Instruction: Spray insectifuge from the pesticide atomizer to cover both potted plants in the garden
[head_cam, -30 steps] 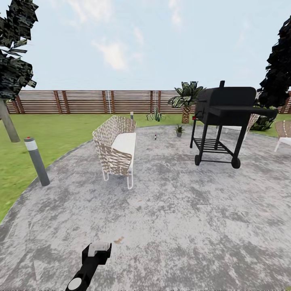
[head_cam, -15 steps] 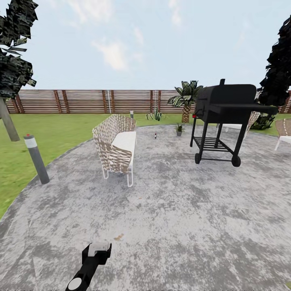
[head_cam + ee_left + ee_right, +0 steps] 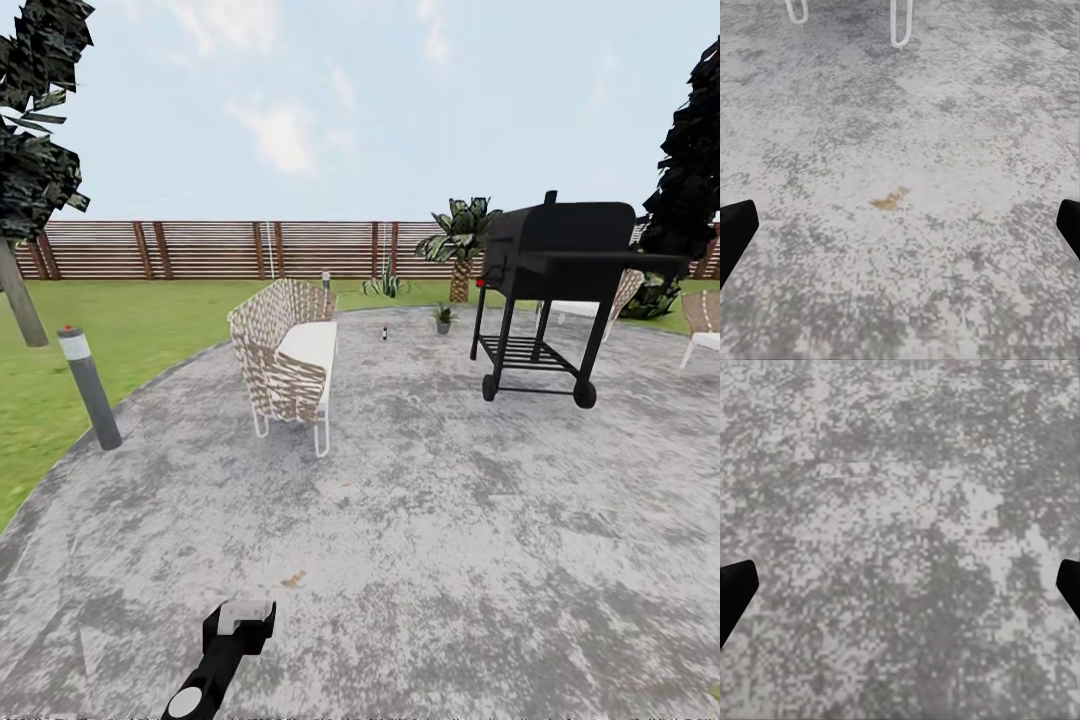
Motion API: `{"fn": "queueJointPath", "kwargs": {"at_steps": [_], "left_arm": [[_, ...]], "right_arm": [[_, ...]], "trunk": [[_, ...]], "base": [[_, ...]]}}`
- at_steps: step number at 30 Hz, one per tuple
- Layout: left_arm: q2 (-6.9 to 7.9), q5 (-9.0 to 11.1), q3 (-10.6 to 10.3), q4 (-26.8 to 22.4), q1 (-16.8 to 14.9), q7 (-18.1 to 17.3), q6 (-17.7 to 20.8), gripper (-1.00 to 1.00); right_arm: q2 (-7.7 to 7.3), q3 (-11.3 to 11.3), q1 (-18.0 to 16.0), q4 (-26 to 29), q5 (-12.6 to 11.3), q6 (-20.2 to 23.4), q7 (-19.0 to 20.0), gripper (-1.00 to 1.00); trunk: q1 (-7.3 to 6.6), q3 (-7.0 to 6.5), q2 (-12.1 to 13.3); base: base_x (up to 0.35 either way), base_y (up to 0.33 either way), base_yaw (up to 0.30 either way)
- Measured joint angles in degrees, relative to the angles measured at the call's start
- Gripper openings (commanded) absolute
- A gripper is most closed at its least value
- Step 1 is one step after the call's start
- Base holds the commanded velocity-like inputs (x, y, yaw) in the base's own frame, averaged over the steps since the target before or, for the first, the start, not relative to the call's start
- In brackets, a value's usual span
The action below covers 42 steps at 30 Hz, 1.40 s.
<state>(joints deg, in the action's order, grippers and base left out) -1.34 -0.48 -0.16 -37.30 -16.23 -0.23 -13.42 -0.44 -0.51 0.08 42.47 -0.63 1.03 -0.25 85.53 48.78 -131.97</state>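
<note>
Far across the round mottled-grey paved patio (image 3: 420,520), the small dark pesticide atomizer (image 3: 384,334) stands upright on the paving near its far edge, too small for its label to be read. Just to its right, a low green potted plant (image 3: 443,320) sits in a small grey pot, apart from the bottle. Behind them a spiky potless plant (image 3: 384,287) grows at the lawn's edge, and a short palm with a scaly brown trunk (image 3: 461,245) stands in front of the brown slatted wooden fence (image 3: 210,250).

Nearer, left of centre, a woven wicker seat with a white cushion (image 3: 287,358) rests on thin white legs. To the right is a black wheeled barbecue grill (image 3: 550,290), with more wicker chairs (image 3: 702,325) partly visible past it. A grey bollard lamp with a red-dotted top (image 3: 88,385) stands at the left where paving meets green lawn (image 3: 130,325).

The left gripper (image 3: 900,229) hangs over bare paving with its black fingertips (image 3: 735,232) spread wide and nothing between them; a small orange-brown fleck (image 3: 889,199) lies on the stone beneath. The right gripper (image 3: 900,589) is likewise spread wide and empty above the grey stone.
</note>
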Motion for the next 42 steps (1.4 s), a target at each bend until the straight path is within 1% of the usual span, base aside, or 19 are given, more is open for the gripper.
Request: {"fn": "queueJointPath", "kwargs": {"at_steps": [8, 16, 20, 32, 42], "left_arm": [[-0.04, 0.0, 0.01, 0.0, 0.0, 0.06, -0.03, 1.0], [-0.02, 0.0, 0.01, 0.0, 0.0, 0.04, -0.02, 1.0], [-0.06, 0.0, 0.0, 0.0, 0.0, 0.03, -0.03, 1.0], [-0.01, 0.25, 0.13, -0.07, 0.0, 0.12, 0.04, 1.0], [-0.06, 0.38, 0.16, -0.05, 0.0, 0.15, 0.08, 1.0]], "right_arm": [[0.0, 0.0, 0.0, -0.01, -0.03, -0.01, 0.01, 1.0], [0.0, 0.0, 0.0, -0.01, 0.0, 0.0, 0.01, 1.0], [0.0, 0.0, 0.0, 0.01, -0.08, 0.0, 0.01, 1.0], [0.04, -0.18, 0.0, 0.37, -0.16, 0.0, -0.13, 1.0], [0.1, 0.07, 0.0, 0.33, 0.13, 0.0, 0.0, 1.0]], "trunk": [[1.76, 1.44, -3.21], [1.76, 1.44, -3.22], [2.64, 2.15, -4.81], [2.64, 2.16, -4.83], [2.64, 2.16, -4.83]], "base": [[0.0, 0.0, 0.0], [0.0, 0.0, 0.0], [0.0, 0.0, 0.0], [0.011, 0.01, 0.0], [0.088, 0.268, 0.0]]}}
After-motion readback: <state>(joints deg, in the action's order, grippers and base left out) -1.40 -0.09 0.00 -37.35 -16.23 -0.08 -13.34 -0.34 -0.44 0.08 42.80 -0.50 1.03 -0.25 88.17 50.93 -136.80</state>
